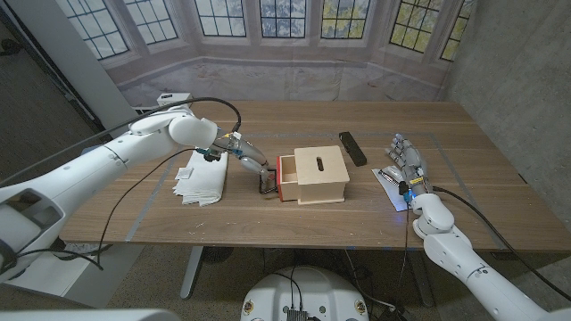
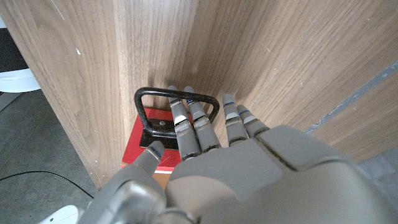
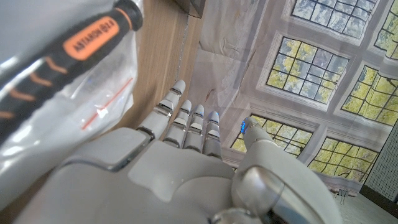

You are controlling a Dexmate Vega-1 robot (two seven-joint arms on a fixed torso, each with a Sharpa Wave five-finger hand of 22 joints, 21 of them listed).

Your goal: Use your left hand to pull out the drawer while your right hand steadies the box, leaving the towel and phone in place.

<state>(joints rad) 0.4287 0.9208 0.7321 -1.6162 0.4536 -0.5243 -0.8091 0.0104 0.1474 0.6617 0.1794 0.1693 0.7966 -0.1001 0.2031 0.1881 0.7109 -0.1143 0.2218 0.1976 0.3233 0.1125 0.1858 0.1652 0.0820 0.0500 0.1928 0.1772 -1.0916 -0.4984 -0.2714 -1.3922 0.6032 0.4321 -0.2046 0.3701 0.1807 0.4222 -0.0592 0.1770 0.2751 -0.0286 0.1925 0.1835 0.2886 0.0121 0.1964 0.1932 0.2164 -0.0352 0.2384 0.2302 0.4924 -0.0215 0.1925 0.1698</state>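
Drawer (image 1: 285, 178) sits at the box's (image 1: 319, 175) left end, its red front standing well out from the pale wooden body, near the table's (image 1: 482, 178) middle. My left hand (image 1: 252, 162) is right at it: in the left wrist view my fingers (image 2: 186, 124) hook over the black metal loop handle (image 2: 176, 99), thumb tucked under, not yet clamped. Good pulling here means curling fully round that thin bar and drawing straight away from the box, low and level, so it doesn't skid.

My right hand (image 1: 406, 162) stands well right of the box, fingers straight and close together, holding nothing, beside a clear bag (image 3: 93, 93) with an orange-and-black tool handle (image 3: 74, 56). It needs to get onto the box first, I reckon.

White folded towel (image 1: 202, 180) lies left of the box, soft and rumpled; slim black phone (image 1: 352, 147) lies just behind the box's right corner.
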